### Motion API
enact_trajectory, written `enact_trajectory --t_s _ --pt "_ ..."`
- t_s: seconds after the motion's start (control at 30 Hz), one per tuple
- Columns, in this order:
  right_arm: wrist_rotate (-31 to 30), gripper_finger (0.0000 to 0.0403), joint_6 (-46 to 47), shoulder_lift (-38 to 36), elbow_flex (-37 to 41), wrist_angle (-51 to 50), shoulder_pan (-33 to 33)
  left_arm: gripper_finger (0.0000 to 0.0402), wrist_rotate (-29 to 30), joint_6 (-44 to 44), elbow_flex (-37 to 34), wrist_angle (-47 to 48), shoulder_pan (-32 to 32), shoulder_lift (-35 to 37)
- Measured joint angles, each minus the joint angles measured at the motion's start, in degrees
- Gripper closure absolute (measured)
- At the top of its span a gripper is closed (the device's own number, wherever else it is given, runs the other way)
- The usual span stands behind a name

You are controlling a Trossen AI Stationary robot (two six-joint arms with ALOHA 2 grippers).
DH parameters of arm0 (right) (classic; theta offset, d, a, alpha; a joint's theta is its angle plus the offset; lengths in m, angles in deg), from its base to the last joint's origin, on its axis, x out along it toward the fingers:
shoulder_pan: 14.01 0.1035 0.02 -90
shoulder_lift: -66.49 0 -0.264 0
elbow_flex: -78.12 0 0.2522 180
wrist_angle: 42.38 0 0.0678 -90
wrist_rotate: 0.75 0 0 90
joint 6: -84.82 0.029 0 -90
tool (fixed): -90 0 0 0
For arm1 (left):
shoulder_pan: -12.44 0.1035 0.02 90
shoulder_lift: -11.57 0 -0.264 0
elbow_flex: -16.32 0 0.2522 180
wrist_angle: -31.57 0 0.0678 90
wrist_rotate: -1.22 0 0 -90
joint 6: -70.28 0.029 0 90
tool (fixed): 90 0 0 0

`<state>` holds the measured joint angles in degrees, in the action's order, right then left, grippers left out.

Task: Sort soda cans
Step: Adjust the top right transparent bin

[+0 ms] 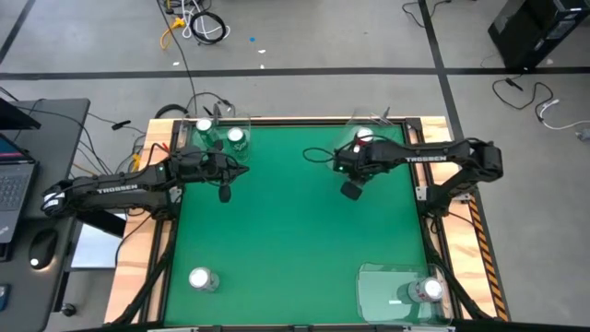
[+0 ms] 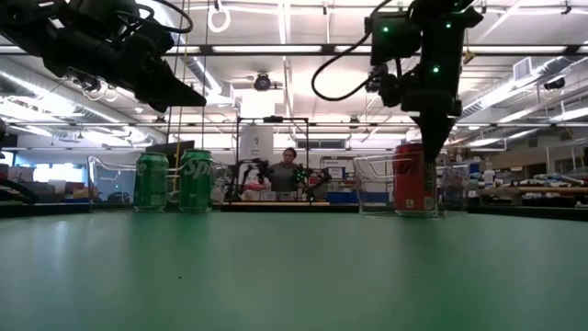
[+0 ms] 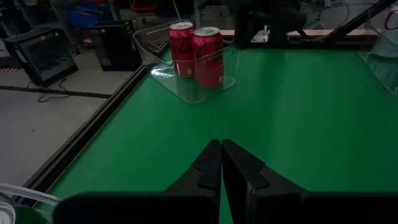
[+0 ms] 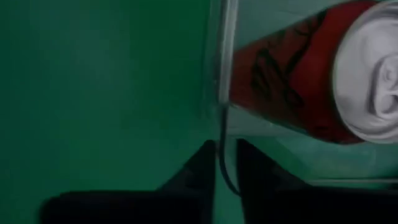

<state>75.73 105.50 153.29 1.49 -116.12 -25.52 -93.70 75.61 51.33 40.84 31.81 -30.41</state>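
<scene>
Two green cans [image 1: 236, 137] in top-left tray [image 1: 247, 121], silver ones bottom-left [image 1: 200, 278] and bottom-right [image 1: 430, 290]. Low: person [image 2: 288, 171] behind table. Left wrist: two red cans [image 3: 207, 56] in tray, left gripper [image 3: 221, 163] pressed together. Right wrist: right gripper [image 4: 226, 163] nearly closed, straddling tray wall beside red can.
</scene>
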Motion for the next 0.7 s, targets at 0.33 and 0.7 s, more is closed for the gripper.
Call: enact_trajectory --t_s 0.33,0.7 --pt "-2.09 0.0389 -5.25 -1.75 0.04 -13.56 0.12 0.0381 0.04 -0.37 0.00 -0.03 0.00 -0.01" --pt "-3.57 0.0400 -16.07 -1.77 0.04 -14.05 2.43 0.0381 0.02 -0.88 0.00 -0.04 0.00 -0.02"
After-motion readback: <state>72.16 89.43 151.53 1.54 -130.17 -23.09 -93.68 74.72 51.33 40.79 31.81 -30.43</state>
